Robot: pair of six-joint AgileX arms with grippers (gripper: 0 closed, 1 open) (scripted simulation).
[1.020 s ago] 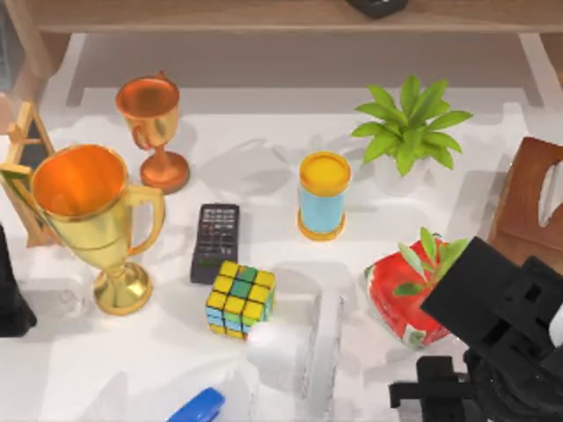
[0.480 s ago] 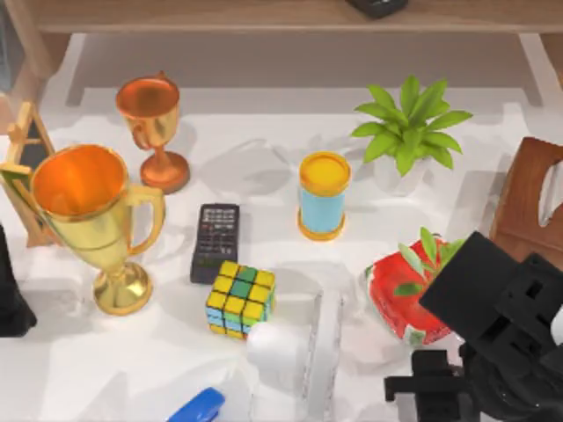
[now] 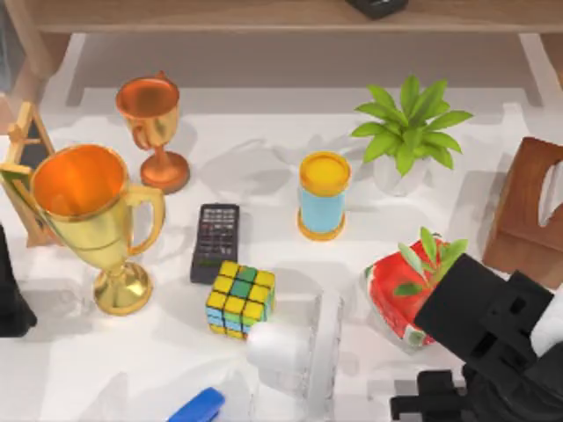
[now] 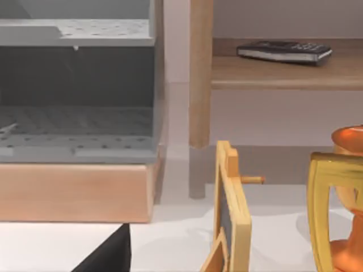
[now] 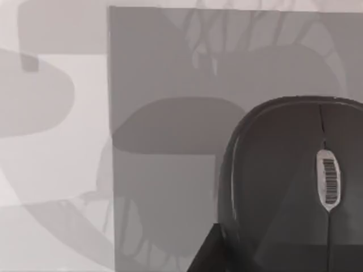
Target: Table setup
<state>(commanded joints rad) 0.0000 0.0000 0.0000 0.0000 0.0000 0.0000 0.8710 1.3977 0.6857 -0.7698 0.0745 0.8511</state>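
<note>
right gripper (image 3: 422, 406) low at table's near right – finger state: cannot tell | mouse (image 5: 292, 187) on grey mat (image 5: 164, 170) below my wrist | risk: arm clips strawberry box (image 3: 400, 294) just beside – it tips | left arm parked far left

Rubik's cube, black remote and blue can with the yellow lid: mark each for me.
Rubik's cube (image 3: 240, 301): top view, centre of its upper face.
Black remote (image 3: 215, 242): top view, middle of its keypad.
Blue can (image 3: 323, 205): top view, its blue side wall.

No legible text is showing. A barcode label is sitting on the dark mouse (image 5: 295, 187), digits unreadable. Keys on the remote (image 3: 215, 241), at 9 o'clock from the blue can (image 3: 322, 197), are illegible.
</note>
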